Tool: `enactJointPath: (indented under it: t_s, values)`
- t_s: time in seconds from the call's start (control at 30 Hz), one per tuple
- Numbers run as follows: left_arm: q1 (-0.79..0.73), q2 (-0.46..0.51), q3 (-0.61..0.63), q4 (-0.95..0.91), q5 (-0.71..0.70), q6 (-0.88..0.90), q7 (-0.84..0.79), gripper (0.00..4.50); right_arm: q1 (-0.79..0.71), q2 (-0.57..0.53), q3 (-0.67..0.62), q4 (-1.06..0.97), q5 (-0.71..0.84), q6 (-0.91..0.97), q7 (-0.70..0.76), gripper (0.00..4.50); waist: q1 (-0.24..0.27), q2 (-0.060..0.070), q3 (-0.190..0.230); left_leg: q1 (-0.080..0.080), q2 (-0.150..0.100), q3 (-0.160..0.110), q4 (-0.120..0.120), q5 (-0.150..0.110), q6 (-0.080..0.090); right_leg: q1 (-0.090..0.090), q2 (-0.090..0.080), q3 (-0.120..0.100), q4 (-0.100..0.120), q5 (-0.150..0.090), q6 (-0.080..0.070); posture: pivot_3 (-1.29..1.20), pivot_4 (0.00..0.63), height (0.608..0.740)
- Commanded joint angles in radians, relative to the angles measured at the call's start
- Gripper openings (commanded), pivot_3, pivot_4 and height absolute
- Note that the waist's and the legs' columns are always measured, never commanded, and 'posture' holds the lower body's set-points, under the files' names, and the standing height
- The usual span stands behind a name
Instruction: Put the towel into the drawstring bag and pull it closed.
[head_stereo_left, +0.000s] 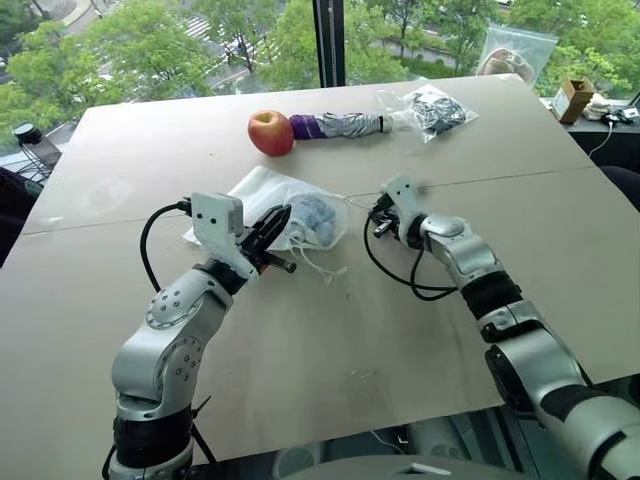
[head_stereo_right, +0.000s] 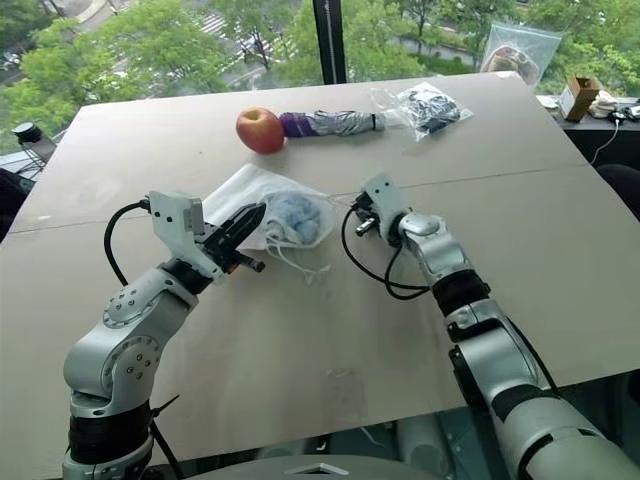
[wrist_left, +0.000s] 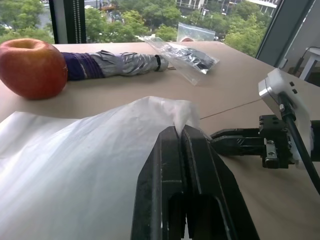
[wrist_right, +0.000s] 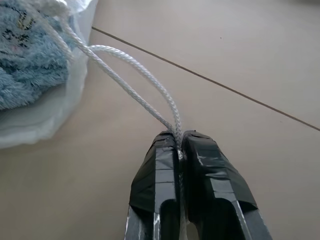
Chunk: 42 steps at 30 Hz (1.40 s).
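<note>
1. One drawstring bag (head_stereo_left: 268, 200) lies at frame centre, one towel (head_stereo_left: 315, 219) inside it
2. Left gripper (wrist_left: 180, 131) is clamped on the bag's fabric
3. Right gripper (wrist_right: 179, 141) pinches one cord loop (wrist_right: 137, 80)
4. One apple (head_stereo_left: 271, 132), one umbrella (head_stereo_left: 340, 126) sit above the bag

Beige table (head_stereo_left: 300, 380), large window (head_stereo_left: 200, 40), green trees outside

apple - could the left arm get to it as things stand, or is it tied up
Probably not yet. The left gripper is shut on the drawstring bag, pinning its fabric, so it would have to let go first. Beyond the bag, the table up to the apple looks free.
</note>
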Motion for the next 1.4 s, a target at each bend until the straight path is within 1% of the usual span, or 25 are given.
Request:
enactJointPath:
  t_s: [0.03,0.1,0.13,0.2,0.23,0.37,0.43,0.5,0.53,0.63,0.7,0.77,0.9,1.0,1.03,1.2,1.3,1.33,1.4]
  values:
    - [-0.002,0.006,0.022,-0.001,0.006,-0.029,0.001,0.00,0.032,-0.031,-0.034,-0.086,-0.015,0.069,-0.034,0.08,0.001,0.000,0.000,0.000,0.000,0.000,0.000,0.000,0.000,0.000,0.000,0.000,0.000,0.000,0.000,0.00,0.150,0.740]
    - [0.020,0.026,0.027,-0.014,-0.047,0.000,-0.048,0.57,0.034,-0.032,-0.041,-0.136,-0.013,0.095,-0.043,0.00,-0.003,0.000,0.000,0.000,0.000,0.000,0.000,0.000,0.000,0.000,0.000,0.000,0.000,0.000,0.000,0.00,0.150,0.740]
    - [0.013,0.029,0.045,0.004,-0.035,-0.003,-0.030,0.93,0.035,-0.032,-0.039,-0.164,-0.008,0.116,-0.037,0.00,-0.004,0.000,0.000,0.000,0.000,0.000,0.000,0.000,0.000,0.000,0.000,0.001,0.000,0.000,0.000,0.00,0.150,0.740]
    - [-0.012,0.044,0.103,0.045,-0.031,-0.003,0.003,1.85,0.038,-0.029,-0.035,-0.197,-0.006,0.144,-0.036,0.00,-0.005,0.000,0.000,0.000,0.000,0.000,0.000,0.000,0.000,0.000,0.000,0.001,0.000,0.000,0.000,0.00,0.150,0.740]
    - [-0.023,0.058,0.135,0.057,-0.047,-0.004,-0.003,2.15,0.039,-0.026,-0.034,-0.204,-0.007,0.151,-0.037,0.00,-0.007,0.000,0.000,0.000,0.001,0.000,0.000,0.000,0.000,0.000,0.001,0.000,0.000,0.000,0.000,0.00,0.150,0.740]
    - [-0.042,0.098,0.238,0.046,-0.199,0.031,-0.060,2.15,0.037,-0.017,-0.035,-0.206,-0.010,0.160,-0.042,0.00,-0.008,0.000,0.000,0.000,0.001,0.001,0.000,0.000,0.000,-0.001,0.002,-0.001,0.000,0.000,0.000,0.00,0.150,0.740]
    - [0.015,0.136,0.257,-0.019,-0.360,0.111,-0.121,2.15,0.031,-0.010,-0.037,-0.198,-0.009,0.157,-0.044,0.00,-0.008,0.000,0.000,0.000,0.001,0.001,0.000,0.000,0.000,-0.001,0.001,0.000,-0.001,0.000,0.000,0.00,0.150,0.740]
    - [0.089,0.178,0.249,-0.078,-0.465,0.177,-0.172,2.15,0.026,-0.003,-0.039,-0.192,-0.009,0.154,-0.045,0.00,-0.017,0.000,0.000,-0.001,0.001,0.001,0.000,0.000,0.000,-0.001,0.001,0.001,-0.003,0.000,0.000,0.00,0.150,0.740]
    - [0.121,0.200,0.238,-0.097,-0.469,0.183,-0.187,2.15,0.025,0.000,-0.040,-0.191,-0.010,0.153,-0.045,0.00,-0.021,0.000,0.000,-0.001,0.001,0.001,-0.001,0.002,-0.003,-0.001,0.000,0.002,-0.003,0.000,0.000,0.00,0.150,0.740]
    - [0.192,0.247,0.218,-0.133,-0.493,0.198,-0.210,2.15,0.025,0.006,-0.041,-0.188,-0.010,0.150,-0.047,0.00,-0.022,0.000,0.001,-0.001,0.001,0.001,-0.001,0.001,-0.002,-0.001,-0.001,0.001,-0.004,0.000,0.000,0.00,0.150,0.740]
    - [0.225,0.285,0.163,-0.156,-0.416,0.187,-0.216,2.15,0.029,0.010,-0.042,-0.191,-0.008,0.149,-0.048,0.00,-0.025,0.000,0.001,-0.001,0.001,0.000,-0.001,0.000,0.000,-0.001,0.000,0.000,-0.003,0.000,0.000,0.00,0.150,0.740]
    - [0.222,0.295,0.117,-0.154,-0.357,0.167,-0.194,2.15,0.031,0.011,-0.042,-0.192,-0.008,0.148,-0.049,0.00,-0.024,0.002,0.002,0.000,0.001,0.001,-0.002,0.000,0.000,0.000,0.000,0.001,-0.002,0.000,0.000,0.00,0.150,0.740]
    - [0.158,0.269,-0.074,-0.122,-0.128,0.085,-0.126,2.15,0.033,0.015,-0.042,-0.191,-0.009,0.145,-0.050,0.00,-0.023,0.002,0.002,0.000,0.000,0.002,-0.001,0.000,0.000,0.000,0.002,0.000,-0.001,0.000,0.000,0.00,0.150,0.740]
    - [0.113,0.234,-0.222,-0.043,0.072,-0.025,-0.086,2.15,0.031,0.017,-0.045,-0.195,-0.008,0.147,-0.051,0.00,-0.024,0.002,0.001,0.001,0.001,0.004,-0.001,0.001,-0.001,0.000,0.002,0.002,-0.001,0.000,-0.001,0.00,0.150,0.740]
    - [0.107,0.228,-0.254,-0.025,0.116,-0.051,-0.085,2.15,0.031,0.017,-0.045,-0.196,-0.008,0.146,-0.051,0.00,-0.025,0.002,0.001,0.001,0.001,0.004,-0.001,0.001,-0.001,0.000,0.002,0.001,-0.001,0.000,-0.001,0.00,0.150,0.740]
    - [0.122,0.193,-0.351,0.092,0.271,-0.155,-0.080,2.15,0.033,0.011,-0.049,-0.202,-0.008,0.147,-0.052,0.00,-0.028,0.002,0.001,0.000,0.001,0.005,-0.003,0.001,-0.001,-0.001,0.002,0.002,-0.001,0.000,-0.001,0.00,0.150,0.740]
    - [0.117,0.126,-0.366,0.194,0.319,-0.193,-0.048,2.15,0.038,0.010,-0.051,-0.204,-0.007,0.149,-0.053,0.00,-0.026,0.002,0.001,0.000,0.001,0.004,-0.003,0.001,-0.001,-0.002,0.001,0.003,-0.002,0.000,-0.001,0.00,0.150,0.740]
    - [0.116,0.125,-0.388,0.219,0.347,-0.210,-0.059,2.15,0.040,0.011,-0.051,-0.206,-0.007,0.150,-0.053,0.00,-0.026,0.002,0.001,0.000,0.001,0.003,-0.003,0.001,-0.001,-0.002,0.001,0.003,-0.002,0.000,-0.001,0.00,0.150,0.740]
    - [0.132,0.117,-0.415,0.239,0.361,-0.211,-0.088,2.15,0.047,0.012,-0.053,-0.216,-0.007,0.157,-0.054,0.00,-0.026,0.002,0.001,0.000,0.001,0.002,-0.003,0.001,-0.001,-0.001,0.001,0.002,-0.002,0.000,-0.001,0.00,0.150,0.740]
